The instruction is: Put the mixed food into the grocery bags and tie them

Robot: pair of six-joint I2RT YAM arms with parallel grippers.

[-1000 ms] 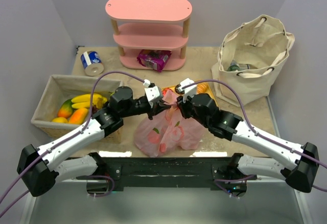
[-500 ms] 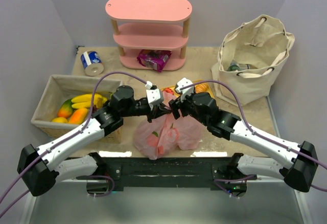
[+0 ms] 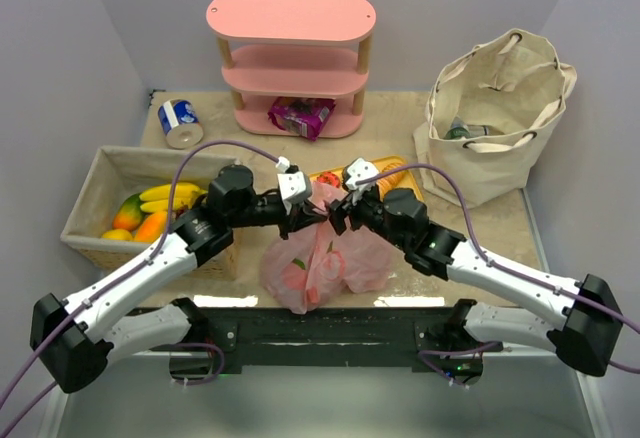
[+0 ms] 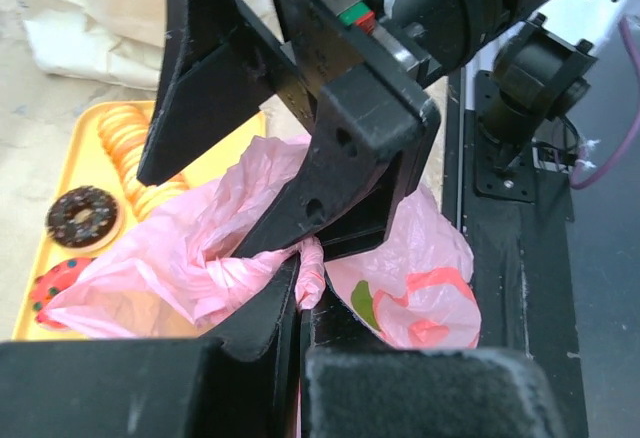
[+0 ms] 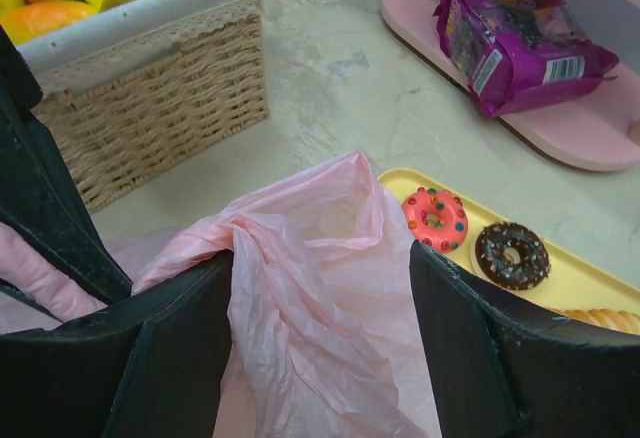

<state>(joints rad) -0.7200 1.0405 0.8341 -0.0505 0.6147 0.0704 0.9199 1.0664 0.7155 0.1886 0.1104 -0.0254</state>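
Note:
The pink plastic grocery bag point(image 3: 325, 258) lies on the table between my two arms, with orange and green shapes showing through it point(image 4: 420, 308). My left gripper point(image 4: 303, 298) is shut on a twisted strand of the bag's top point(image 4: 310, 263). My right gripper point(image 5: 320, 298) faces it, open, with loose pink plastic point(image 5: 310, 258) lying between its fingers and draped over the left finger point(image 5: 170, 348). From above, both grippers point(image 3: 300, 216) point(image 3: 338, 216) meet over the bag's top. The beige canvas bag point(image 3: 500, 148) stands open at the back right, a green-labelled bottle point(image 3: 465, 130) inside.
A woven basket point(image 3: 100, 173) of bananas and mangoes stands left. Behind the bag lies a yellow tray point(image 3: 395, 168) with doughnuts point(image 5: 435, 220). A pink shelf point(image 3: 292, 53) at the back holds a purple snack packet point(image 3: 300, 115). A blue can point(image 3: 180, 123) lies at the back left.
My right gripper has opened and let go of the pink bag's top. Both grippers have shifted slightly left. The left stays shut.

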